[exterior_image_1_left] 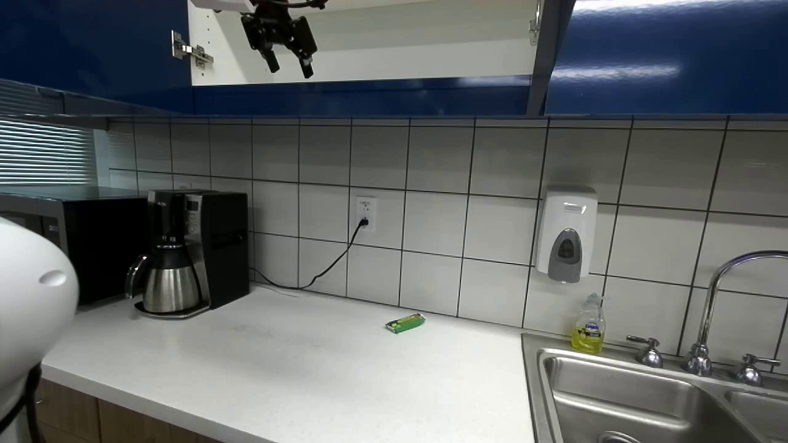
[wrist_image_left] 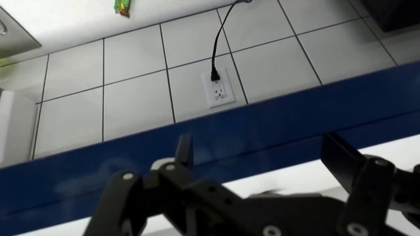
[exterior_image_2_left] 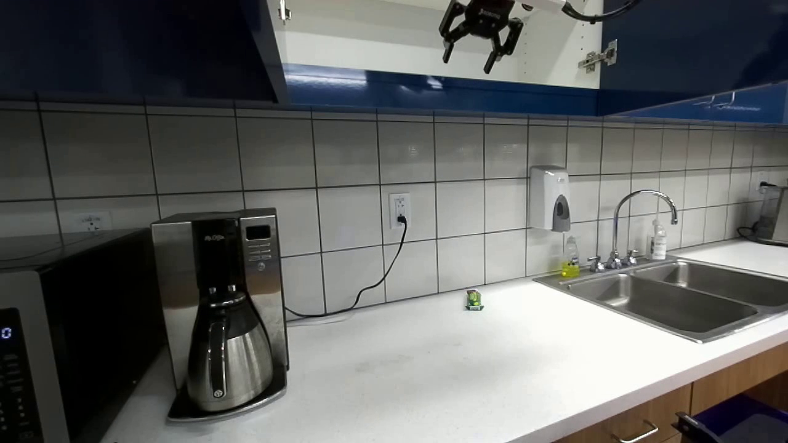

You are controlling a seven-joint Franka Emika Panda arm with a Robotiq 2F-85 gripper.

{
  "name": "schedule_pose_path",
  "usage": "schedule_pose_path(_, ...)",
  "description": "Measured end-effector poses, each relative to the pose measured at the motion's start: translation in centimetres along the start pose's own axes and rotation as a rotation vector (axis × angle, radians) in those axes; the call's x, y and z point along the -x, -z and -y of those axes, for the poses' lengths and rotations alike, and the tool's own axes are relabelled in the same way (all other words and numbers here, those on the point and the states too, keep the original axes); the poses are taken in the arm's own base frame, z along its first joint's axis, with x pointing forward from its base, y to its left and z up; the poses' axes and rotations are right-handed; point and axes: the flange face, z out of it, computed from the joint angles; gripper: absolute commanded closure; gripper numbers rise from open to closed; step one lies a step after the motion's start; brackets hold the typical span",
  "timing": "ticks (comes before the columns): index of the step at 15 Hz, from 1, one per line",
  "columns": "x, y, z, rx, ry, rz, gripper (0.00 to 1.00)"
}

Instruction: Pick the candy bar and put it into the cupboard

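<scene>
The cupboard stands open, with blue doors and a whitish interior, in both exterior views (exterior_image_1_left: 418, 58) (exterior_image_2_left: 369, 46). Its blue lower edge crosses the wrist view (wrist_image_left: 262, 131). My black gripper is high up at the cupboard opening in both exterior views (exterior_image_1_left: 290, 69) (exterior_image_2_left: 468, 64), pointing down, fingers apart. In the wrist view my gripper (wrist_image_left: 256, 144) is open, with nothing between the fingertips. The candy bar shows on the counter in every view. A small blurred dark shape (wrist_image_left: 268, 192) shows against the white cupboard surface, partly hidden by the gripper; I cannot tell what it is.
A bright green packet (exterior_image_1_left: 405, 323) lies on the white counter (exterior_image_1_left: 345, 375) near the tiled wall. A coffee maker (exterior_image_2_left: 225, 320) and a microwave (exterior_image_2_left: 74, 332) stand at one end. A sink (exterior_image_1_left: 615, 394), a soap dispenser (exterior_image_1_left: 566, 237) and a yellow soap bottle (exterior_image_1_left: 589, 332) are at the other.
</scene>
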Motion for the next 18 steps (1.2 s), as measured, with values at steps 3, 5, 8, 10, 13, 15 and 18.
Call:
schedule_pose_path(3, 2.6, -1.0, -0.1, -0.029, -0.017, 0.087, 0.0)
schedule_pose_path(5, 4.2, -1.9, -0.2, -0.035, -0.025, 0.148, 0.0)
schedule_pose_path(8, 6.5, -3.7, -0.5, -0.033, -0.022, 0.217, 0.0)
schedule_pose_path(10, 8.1, -5.4, -0.8, -0.026, -0.008, 0.261, 0.0)
schedule_pose_path(13, 10.9, -8.4, -1.6, -0.011, 0.034, 0.33, 0.0)
schedule_pose_path(15, 12.9, -10.8, -2.2, -0.002, 0.075, 0.381, 0.0)
schedule_pose_path(18, 15.7, -15.1, -3.1, 0.008, 0.142, 0.459, 0.0)
